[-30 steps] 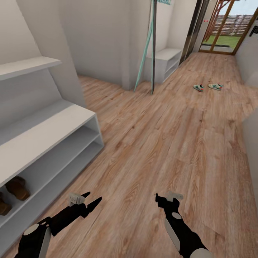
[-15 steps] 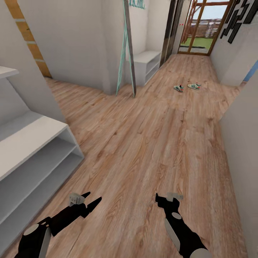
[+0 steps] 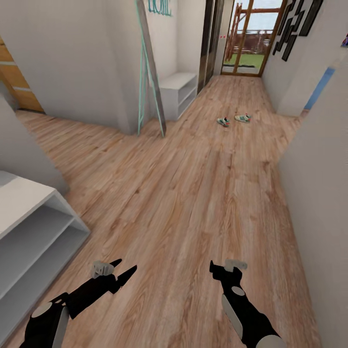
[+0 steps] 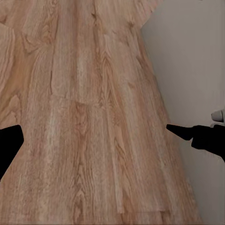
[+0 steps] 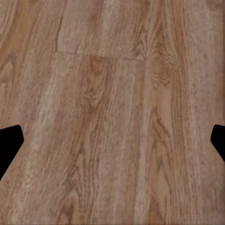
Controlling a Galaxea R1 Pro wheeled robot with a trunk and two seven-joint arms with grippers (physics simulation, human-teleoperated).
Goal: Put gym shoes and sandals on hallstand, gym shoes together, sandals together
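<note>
The two gym shoes lie side by side on the corridor floor, far down the hallway, white with teal stripes. The hallstand shows as a white end section with open tiers at the near left. The two sandals are out of view. My left gripper hangs open low over bare planks, to the right of the hallstand's end. My right gripper is open beside it, also over bare floor. Both wrist views show wide-open fingers with nothing held between them.
A grey wall runs close along the right side. A tall teal-framed leaning panel and a second low white shelf unit stand at the back left. A glass door ends the corridor beyond the shoes.
The camera has swung to the right: the hallstand slid toward the left edge, its sandals left the picture, and the gym shoes shifted left. Both arms hold the same pose.
</note>
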